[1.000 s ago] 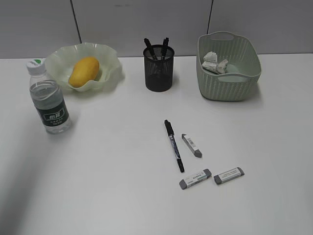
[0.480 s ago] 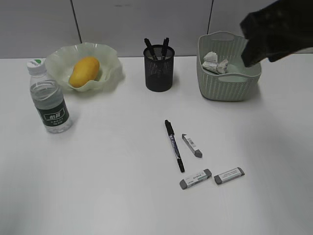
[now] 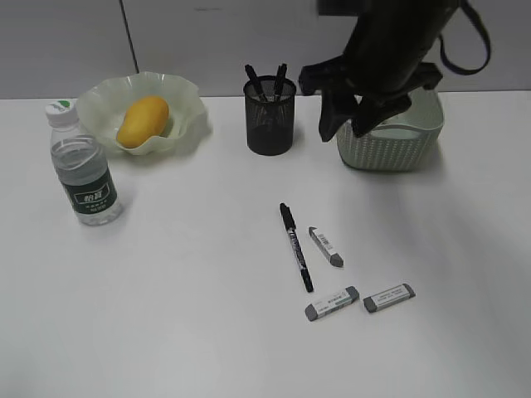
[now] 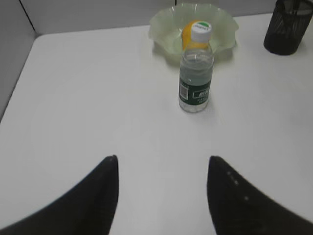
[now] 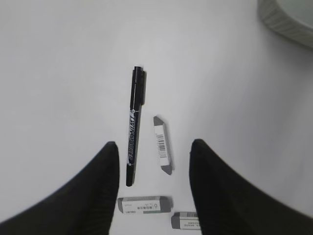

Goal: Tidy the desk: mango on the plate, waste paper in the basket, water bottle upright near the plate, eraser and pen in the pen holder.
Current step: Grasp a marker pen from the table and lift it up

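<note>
The mango [image 3: 142,121] is seen lying on the plate [image 3: 187,99] at the back left of the white surface [image 3: 182,282]. The water bottle [image 3: 81,166] is placed upright just in front of the plate, a little to its left, and its white cap is on. In the left wrist view the same bottle [image 4: 195,73] is seen standing before the plate [image 4: 164,29].

The pen holder [image 3: 270,116] is found at the back middle, and two dark pens are already standing in it. The basket [image 3: 398,145] is set at the back right; it is partly covered by the right arm, so its content cannot be told.

One black pen [image 3: 295,246] is lying on the surface near the middle. An eraser [image 3: 326,246] is lying just beside it, and two more erasers [image 3: 331,303] [image 3: 388,297] are lying nearer the front edge.

The right fingers [image 3: 344,124] are held apart above the surface, between pen holder and basket, and nothing is held. In the right wrist view the pen [image 5: 134,125] is seen below them. The left fingers [image 4: 161,196] are also spread and empty.
</note>
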Controlling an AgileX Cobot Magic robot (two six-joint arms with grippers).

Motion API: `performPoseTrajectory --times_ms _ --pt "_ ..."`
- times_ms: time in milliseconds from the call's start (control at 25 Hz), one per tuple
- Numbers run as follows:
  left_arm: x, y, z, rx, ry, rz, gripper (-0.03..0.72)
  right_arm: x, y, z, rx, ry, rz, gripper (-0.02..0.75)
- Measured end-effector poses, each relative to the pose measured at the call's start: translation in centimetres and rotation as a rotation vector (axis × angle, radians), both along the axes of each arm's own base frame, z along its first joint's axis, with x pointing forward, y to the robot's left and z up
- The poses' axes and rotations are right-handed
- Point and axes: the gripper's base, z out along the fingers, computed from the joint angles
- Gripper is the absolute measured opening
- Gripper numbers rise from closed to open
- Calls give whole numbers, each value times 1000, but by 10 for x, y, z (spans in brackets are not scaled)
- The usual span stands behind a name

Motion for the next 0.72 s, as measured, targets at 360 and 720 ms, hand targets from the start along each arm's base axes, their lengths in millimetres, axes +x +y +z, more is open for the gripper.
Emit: performPoseTrajectory --times_ms 360,720 --pt "-22 0 -5 -10 -102 -4 443 10 48 -50 -38 61 85 382" --pt "-23 0 -21 -10 -103 -4 443 16 57 -79 -74 55 93 382"
